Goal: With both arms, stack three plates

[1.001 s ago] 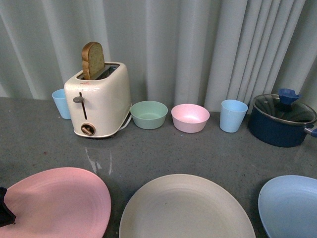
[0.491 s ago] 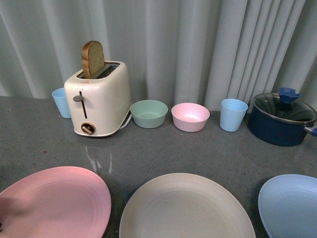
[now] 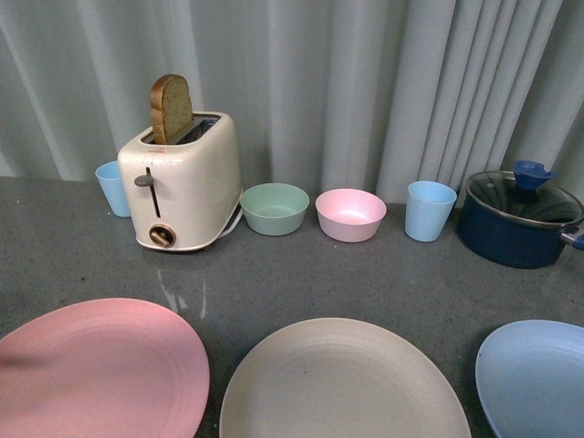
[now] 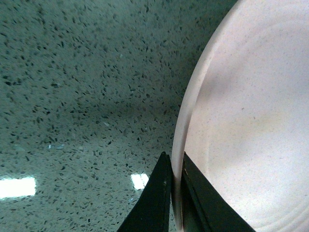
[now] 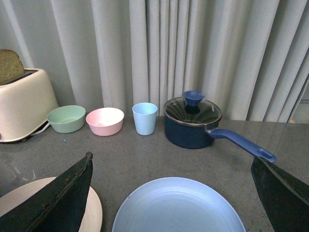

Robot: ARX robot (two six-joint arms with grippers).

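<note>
Three plates lie in a row at the near edge of the grey counter: the pink plate (image 3: 100, 370) on the left, the beige plate (image 3: 342, 383) in the middle, the light blue plate (image 3: 538, 374) on the right. My left gripper (image 4: 174, 157) is shut on the rim of the pink plate (image 4: 251, 121), one finger on each side of the edge; the front view does not show it. My right gripper (image 5: 171, 157) hangs open above the light blue plate (image 5: 178, 208), its fingers wide apart, with the beige plate (image 5: 12, 198) beside it.
Along the curtain at the back stand a cream toaster (image 3: 182, 178) with a bread slice, a blue cup (image 3: 112, 189), a green bowl (image 3: 274, 210), a pink bowl (image 3: 350, 215), a second blue cup (image 3: 430, 212) and a lidded navy pot (image 3: 520, 219) with a long handle (image 5: 241, 143).
The pink plate's edge has risen a little and reaches further right. The dark tip of my left gripper, seen at the left edge one second ago, has left the front view.
</note>
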